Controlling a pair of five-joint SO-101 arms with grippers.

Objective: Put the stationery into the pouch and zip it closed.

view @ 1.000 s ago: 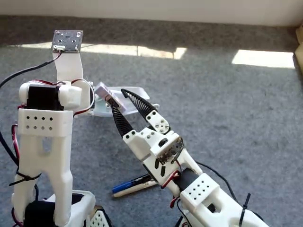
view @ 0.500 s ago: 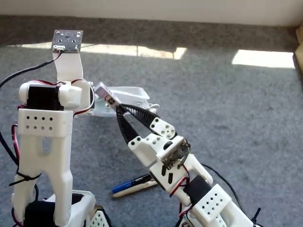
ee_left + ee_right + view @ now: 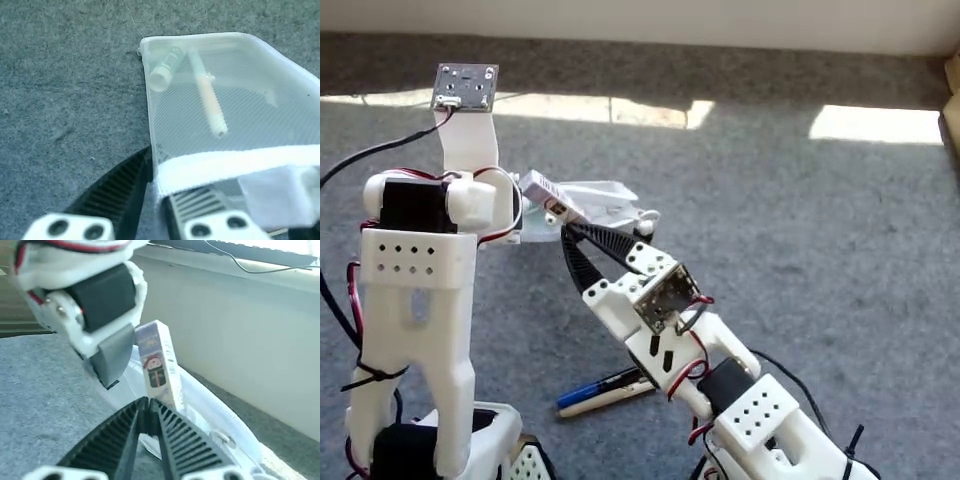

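A clear mesh pouch [image 3: 605, 205] is held off the carpet by the left arm [image 3: 415, 270]. In the left wrist view my left gripper [image 3: 155, 170] is shut on the white edge band of the pouch [image 3: 225, 100], which holds a pen [image 3: 210, 102] and a small tube [image 3: 165, 70]. A white box [image 3: 542, 188] sticks out of the pouch's top. My right gripper [image 3: 567, 232] is shut, its tips just under the lower end of the box [image 3: 156, 362], with the pouch [image 3: 210, 410] behind my right gripper [image 3: 148, 402]. Two pens [image 3: 605, 390] lie on the carpet near the arms' bases.
Grey carpet [image 3: 800, 250] stretches open to the right of the arms. A pale wall [image 3: 720, 20] runs along the far edge. The left arm's camera board [image 3: 465, 88] stands high above the pouch.
My right gripper's fingers went from partly open to shut, and its wrist turned while the tips came down from either side of the box to its lower end. The left arm and pouch barely moved.
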